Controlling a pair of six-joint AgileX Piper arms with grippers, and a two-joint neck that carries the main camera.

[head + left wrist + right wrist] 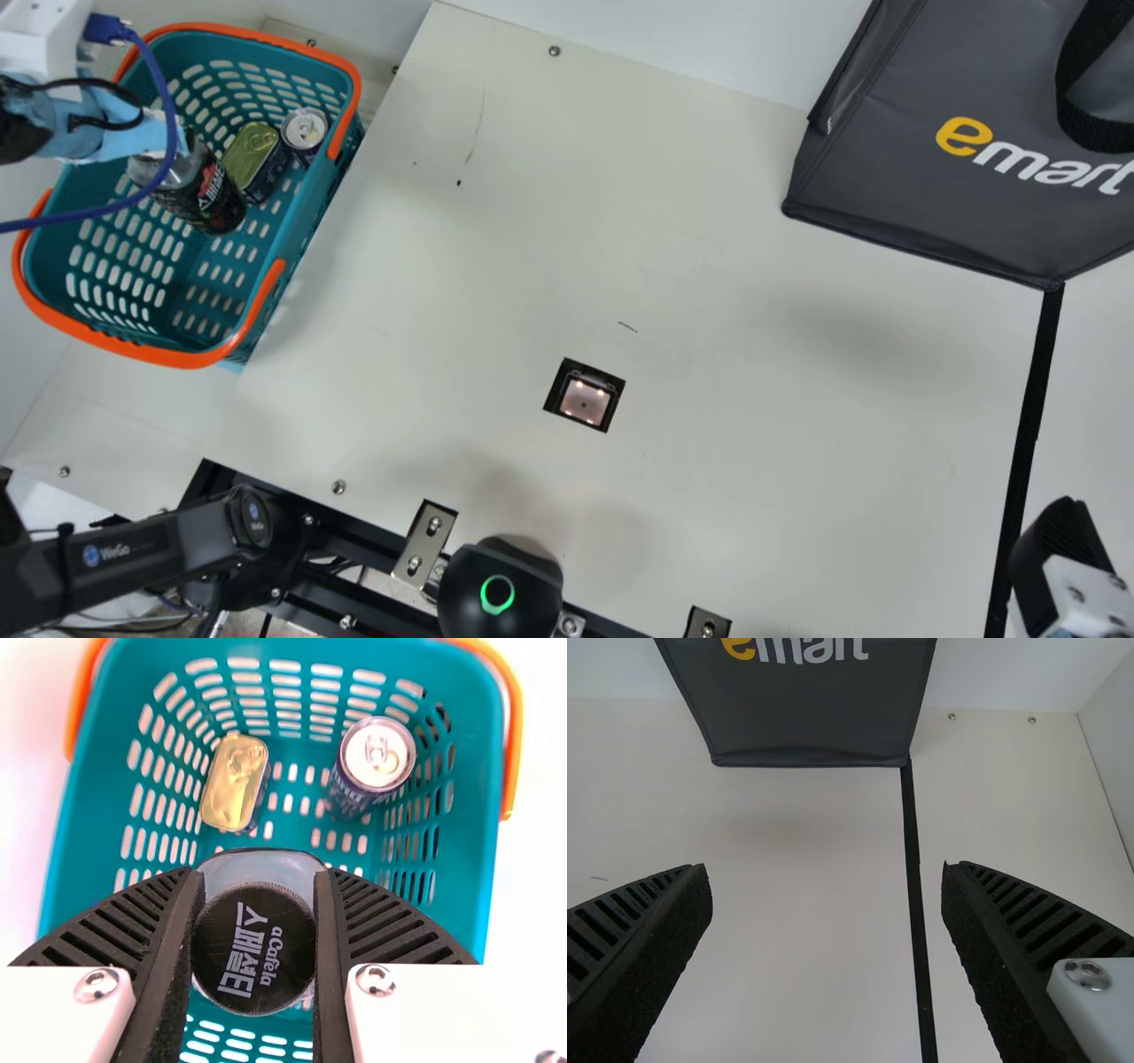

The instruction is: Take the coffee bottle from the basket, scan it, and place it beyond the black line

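Cream surface (709, 266), likely meant for passing goods from basket to line. In orange-rimmed teal plastic basket (168, 356): dark coffee bottle with clear upper part (213, 190), top up, near gold-topped tin (235, 784) and silver-topped can (376, 757). Left arm's black ribbed fingers (330, 939) closed on bottle top from both sides, probably for clean lift out of basket. Off basket's side, square black-framed scanner (585, 400); farther from basket, black tape line (1030, 434). Right arm's black ribbed fingers (656, 939) wide apart, empty, well away from basket, probably parked clear.
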